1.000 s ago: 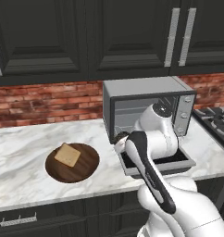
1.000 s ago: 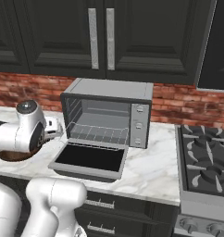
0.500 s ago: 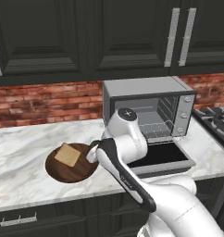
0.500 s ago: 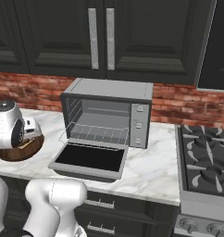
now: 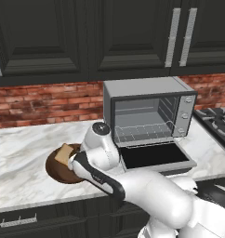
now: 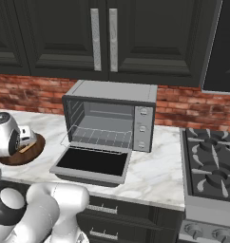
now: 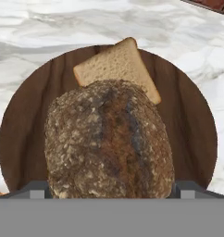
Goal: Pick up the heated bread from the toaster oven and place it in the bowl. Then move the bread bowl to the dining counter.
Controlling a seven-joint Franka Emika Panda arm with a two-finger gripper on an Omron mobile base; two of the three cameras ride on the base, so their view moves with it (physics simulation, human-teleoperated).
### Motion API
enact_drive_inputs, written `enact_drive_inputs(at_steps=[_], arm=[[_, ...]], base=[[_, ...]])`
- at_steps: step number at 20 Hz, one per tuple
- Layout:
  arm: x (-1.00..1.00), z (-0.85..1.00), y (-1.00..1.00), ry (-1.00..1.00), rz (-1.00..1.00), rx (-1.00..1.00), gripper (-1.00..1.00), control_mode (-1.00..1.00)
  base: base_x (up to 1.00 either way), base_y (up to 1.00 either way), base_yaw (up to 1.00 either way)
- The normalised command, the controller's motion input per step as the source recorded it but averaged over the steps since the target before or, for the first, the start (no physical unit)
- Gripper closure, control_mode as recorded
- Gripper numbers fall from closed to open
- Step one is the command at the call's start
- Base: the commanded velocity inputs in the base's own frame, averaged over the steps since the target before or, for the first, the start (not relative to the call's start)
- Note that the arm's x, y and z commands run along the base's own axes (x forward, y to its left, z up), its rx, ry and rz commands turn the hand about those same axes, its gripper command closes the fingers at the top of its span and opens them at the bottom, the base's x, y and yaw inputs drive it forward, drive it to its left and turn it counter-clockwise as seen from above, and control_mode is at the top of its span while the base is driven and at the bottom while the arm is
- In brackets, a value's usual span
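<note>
Above the bowl [image 7: 188,115] on the worktop [image 5: 21,153], the fingers grip the heated bread [image 7: 109,139], swung over from the toaster oven [image 5: 147,111]; release comes next.

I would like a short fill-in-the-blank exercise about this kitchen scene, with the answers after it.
1. The door of the toaster oven is ____.
2. In the hand view, the heated bread is held over the ____.
3. The flat slice of bread lies in the bowl, which stands on the ____ worktop.
4. The wall behind the oven is made of ____.

Answers: open; bowl; marble; brick
</note>
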Motion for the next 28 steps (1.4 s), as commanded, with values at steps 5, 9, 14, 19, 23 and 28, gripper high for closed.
enact_drive_inputs(at_steps=[5,9,14,19,23,28], arm=[[0.32,-0.05,0.21,0.01,-0.01,0.0,-1.0,-1.0],[0.16,0.0,0.0,0.0,-0.04,0.0,-1.0,-1.0],[-0.06,0.01,0.03,0.0,-0.05,0.0,-1.0,-1.0],[-0.58,0.21,0.11,0.0,-0.01,0.0,-1.0,-1.0],[-0.98,0.12,0.35,0.0,0.05,0.0,-1.0,-1.0],[-0.58,0.0,0.41,0.0,0.06,-0.02,-1.0,-1.0]], base=[[0.0,0.0,0.0],[0.0,0.0,0.0],[0.0,0.0,0.0],[0.0,0.0,0.0],[0.0,0.0,0.0],[0.0,0.0,0.0]])
